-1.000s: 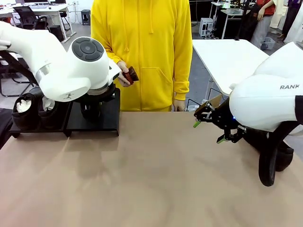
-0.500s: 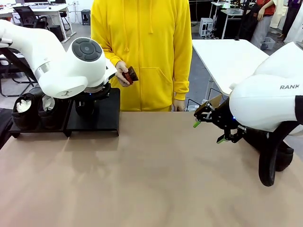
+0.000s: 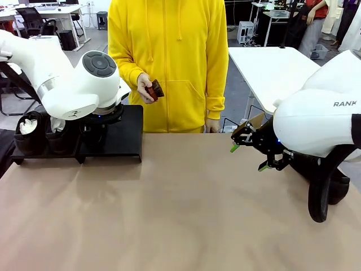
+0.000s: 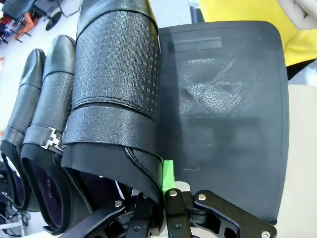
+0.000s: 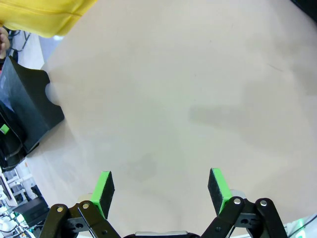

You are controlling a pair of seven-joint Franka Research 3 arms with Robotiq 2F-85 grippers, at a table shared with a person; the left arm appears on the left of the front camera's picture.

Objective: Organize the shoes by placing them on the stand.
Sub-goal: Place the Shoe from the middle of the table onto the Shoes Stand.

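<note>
My left gripper (image 3: 97, 121) hangs over the stand (image 3: 127, 131) at the table's far left, mostly hidden under its own white wrist. In the left wrist view this gripper (image 4: 159, 179) is shut on the heel rim of a black textured shoe (image 4: 116, 74), which sits along the left side of the bare right platform (image 4: 223, 114). Two more black shoes (image 3: 29, 134) stuffed with white paper stand on the left platform, next to the held shoe (image 3: 92, 136). My right gripper (image 3: 248, 149) hovers open above the table at the right, green fingers (image 5: 103, 186) spread with nothing between them.
A person in a yellow hoodie stands at the far edge, one hand holding a small reddish-brown object (image 3: 154, 90) just behind the stand. Another black object (image 5: 25, 106) shows at the left of the right wrist view. Brown tabletop (image 3: 180, 214) spreads between the arms.
My left arm has shifted left with the shoe, bringing it closer to the two shoes on the left platform. The right arm has not moved.
</note>
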